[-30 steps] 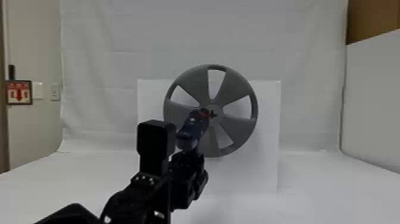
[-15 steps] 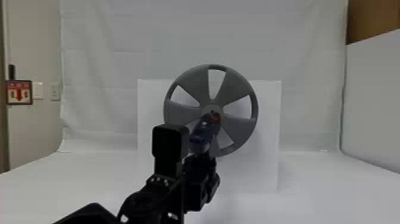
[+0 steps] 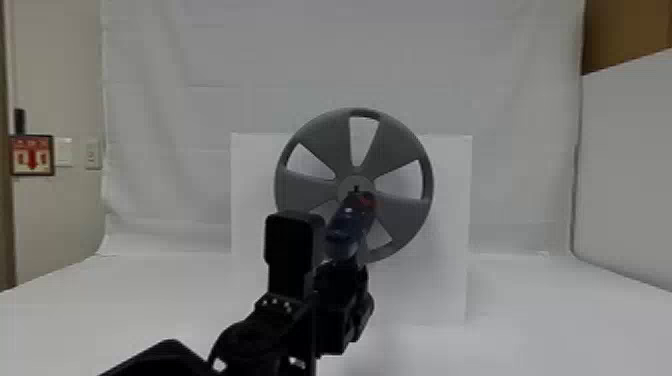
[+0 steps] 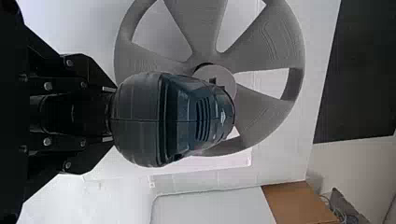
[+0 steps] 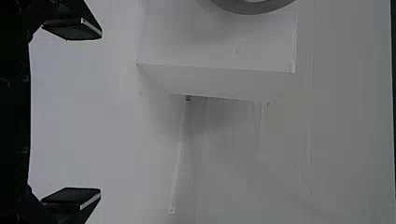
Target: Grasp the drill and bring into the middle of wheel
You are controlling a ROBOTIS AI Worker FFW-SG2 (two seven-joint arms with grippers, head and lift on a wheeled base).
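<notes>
And there's your drill (image 3: pixel 347 230), up in front of the wheel (image 3: pixel 397 147), its nose pointing away from you and its dark tip over the hub (image 3: pixel 345 184) in the head view! Whether that tip touches, you cannot tell. Right below the drill's body, your left gripper (image 3: pixel 340 285) has its 2 fingers clamped on the drill, 1 on each side, with the rounded rear of the body bulging out past them in the left wrist view. The grey wheel stands upright against the white panel (image 3: pixel 445 240), which rises from the white table (image 3: pixel 550 320). Over to your right gripper (image 5: pixel 101 112): its 2 fingers are wide apart, nothing between them. Further back hangs a white curtain (image 3: pixel 240 50); off left, a red-and-white sign (image 3: pixel 32 155) sits beside 2 pale wall plates (image 3: pixel 93 154).
</notes>
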